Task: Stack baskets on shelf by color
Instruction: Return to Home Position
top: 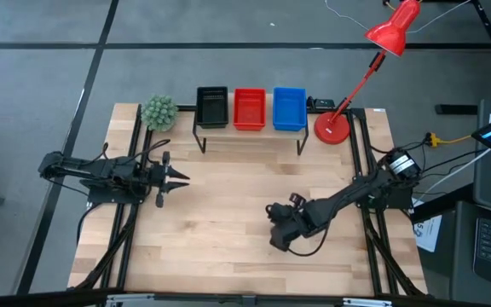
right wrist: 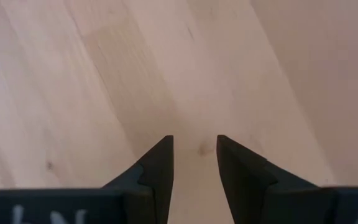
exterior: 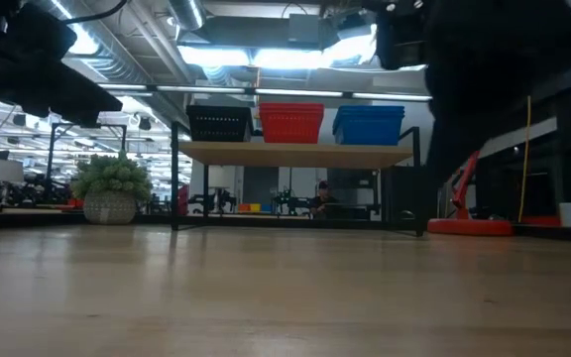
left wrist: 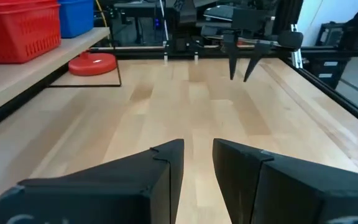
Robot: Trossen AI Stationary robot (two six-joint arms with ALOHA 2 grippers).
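Note:
The shelf (top: 250, 136) stands at the table's far side. On its plank (exterior: 295, 154) rest a black basket stack (top: 212, 107), a red one (top: 250, 108) and a blue one (top: 289, 108), side by side; how many baskets each holds cannot be told. My left gripper (top: 183, 178) hovers open over the table's left part and points toward the right. My right gripper (top: 276, 228) is open right of centre, nearer the near edge, pointing down at bare wood (right wrist: 194, 146). The left wrist view shows it as well (left wrist: 242, 73).
A potted green plant (top: 158, 112) sits left of the shelf. A red desk lamp's base (top: 332, 127) sits to the shelf's right, and its arm and shade (top: 395, 27) lean out past the far right corner. Bare wood lies between the two grippers and the shelf.

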